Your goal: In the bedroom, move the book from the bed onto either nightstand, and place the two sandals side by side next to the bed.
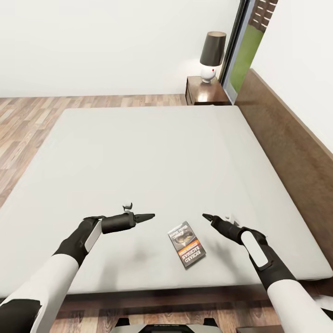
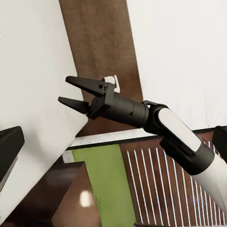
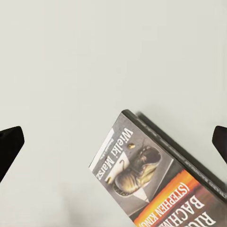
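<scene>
The book (image 1: 186,244) lies flat on the bed (image 1: 138,152), near the mattress's front edge, with its dark pictured cover and orange band facing up. My left gripper (image 1: 151,215) hovers over the mattress a little left of the book. My right gripper (image 1: 206,216) hovers a little right of it, and both point inward. In the right wrist view the book (image 3: 161,184) lies between and beyond two widely spread fingertips (image 3: 9,146), so that gripper is open and empty. The left wrist view looks across at my right gripper (image 2: 71,92), its fingers apart. The nightstand (image 1: 203,92) stands beyond the bed's far corner. The sandals are out of view.
A lamp (image 1: 212,55) with a dark shade stands on the nightstand, beside the tall window (image 1: 245,51). The dark wooden headboard (image 1: 286,138) runs along the bed's right side. Wood-plank floor (image 1: 27,120) lies to the left of the bed.
</scene>
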`<state>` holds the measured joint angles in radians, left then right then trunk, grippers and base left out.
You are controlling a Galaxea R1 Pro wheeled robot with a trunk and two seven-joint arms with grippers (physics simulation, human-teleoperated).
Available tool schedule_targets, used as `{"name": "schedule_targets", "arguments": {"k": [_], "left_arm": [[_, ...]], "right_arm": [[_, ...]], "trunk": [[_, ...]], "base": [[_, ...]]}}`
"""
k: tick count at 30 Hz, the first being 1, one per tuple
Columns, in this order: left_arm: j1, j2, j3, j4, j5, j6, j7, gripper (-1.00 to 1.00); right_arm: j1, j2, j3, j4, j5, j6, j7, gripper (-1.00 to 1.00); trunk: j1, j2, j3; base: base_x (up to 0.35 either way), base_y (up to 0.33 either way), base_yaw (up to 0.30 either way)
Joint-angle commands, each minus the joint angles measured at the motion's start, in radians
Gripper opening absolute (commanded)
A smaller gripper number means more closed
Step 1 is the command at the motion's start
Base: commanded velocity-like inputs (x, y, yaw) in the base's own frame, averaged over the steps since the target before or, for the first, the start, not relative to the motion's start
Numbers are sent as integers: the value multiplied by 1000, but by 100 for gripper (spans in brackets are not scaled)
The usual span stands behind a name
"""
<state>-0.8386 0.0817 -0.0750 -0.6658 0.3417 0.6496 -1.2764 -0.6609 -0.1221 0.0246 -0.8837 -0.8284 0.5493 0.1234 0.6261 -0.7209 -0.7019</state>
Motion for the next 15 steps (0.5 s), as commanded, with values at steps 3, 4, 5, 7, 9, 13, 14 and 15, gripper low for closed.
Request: {"name": "schedule_targets", "arguments": {"k": [3,4,5,7,9,13,14,15], "left_arm": [[-1,1,-5,0,9,10,0,100],[-1,1,-5,0,9,10,0,100],[-1,1,-5,1,9,10,0,100],[-1,1,-5,2,9,10,0,100],[-1,1,-5,3,10,9,0,100],[-1,1,-5,4,10,10,0,100],[-1,1,-5,5,11,9,0,100],[-1,1,-5,6,11,9,0,100]], "right_arm": [[0,-1,1,9,-1,2,0,100],[0,-1,1,10,-1,2,0,100],[-1,-1,1,14,-1,2,0,100],[0,-1,1,20,-1,2,0,100],[-1,-1,1,26,-1,3,0,100],[0,-1,1,27,-1,3,-1,100],[0,-1,1,28,-1,3,-1,100],[0,-1,1,28,-1,3,-1,100]], "trunk": [[12,-22,-10],[16,-29,-13],[19,-36,-17],[27,-50,-23],[35,-64,-29],[42,-78,-35],[42,-78,-35],[42,-78,-35]], "base": [[0,0,0],[0,0,0],[0,0,0],[0,0,0],[0,0,0],[0,0,0],[0,0,0],[0,0,0]]}}
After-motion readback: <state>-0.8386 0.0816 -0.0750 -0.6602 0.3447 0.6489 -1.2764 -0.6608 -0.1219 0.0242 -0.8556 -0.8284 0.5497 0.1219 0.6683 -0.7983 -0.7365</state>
